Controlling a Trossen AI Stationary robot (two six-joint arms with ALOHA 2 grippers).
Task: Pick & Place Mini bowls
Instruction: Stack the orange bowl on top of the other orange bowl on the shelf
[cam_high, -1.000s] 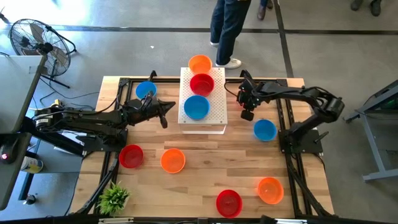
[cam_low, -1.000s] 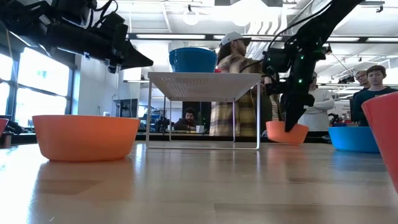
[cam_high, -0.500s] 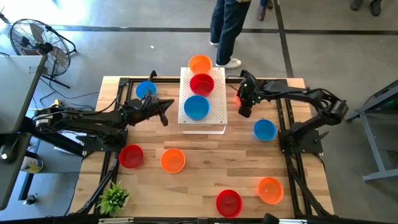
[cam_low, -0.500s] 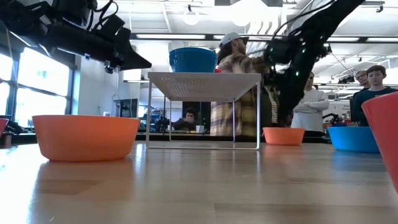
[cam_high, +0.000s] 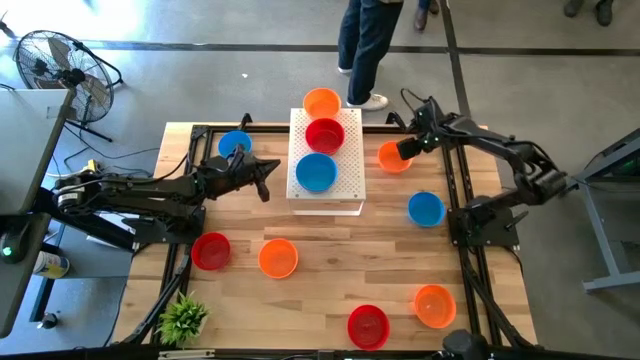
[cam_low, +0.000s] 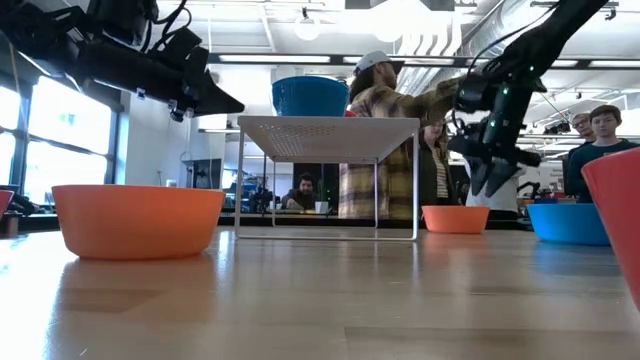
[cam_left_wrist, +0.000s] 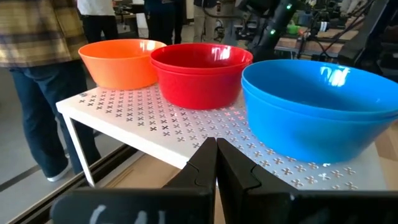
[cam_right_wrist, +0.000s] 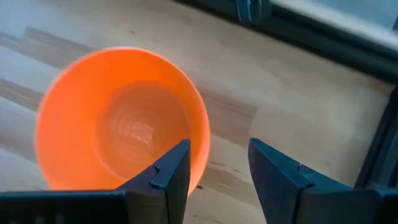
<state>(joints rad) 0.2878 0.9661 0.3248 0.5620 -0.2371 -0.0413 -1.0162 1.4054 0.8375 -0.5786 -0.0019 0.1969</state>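
A second before, the right gripper (cam_high: 405, 147) had stood lower on the table beside the white platform (cam_high: 350, 160), fingers closed on the rim of an orange bowl (cam_high: 392, 157). By now it had let go and drawn back toward the table's far right side, and the bowl sat alone on the wood, just off the platform's right edge. The left arm had not shifted in that time.

From above, the freed orange bowl lay at about eight o'clock from the right gripper, just beside the fingertips. In the right wrist view the fingers (cam_right_wrist: 171, 168) stood apart with nothing between them, one of them over the bowl's rim and the other over bare table. In the low view the gripper hung above and slightly to the side of the bowl (cam_low: 456, 218), clear of it.

The left gripper (cam_high: 264, 180) hovered at nine o'clock from the platform, its fingers (cam_left_wrist: 205, 163) pressed together and empty, pointing at the platform's edge.

On the platform stood three bowls in a row: orange (cam_high: 321, 102) at twelve o'clock, red (cam_high: 324, 134) in the middle, blue (cam_high: 316, 172) at six o'clock. Other bowls lay scattered on the table: blue (cam_high: 235, 145), blue (cam_high: 426, 209), red (cam_high: 211, 250), orange (cam_high: 278, 257), red (cam_high: 367, 325), orange (cam_high: 434, 305).
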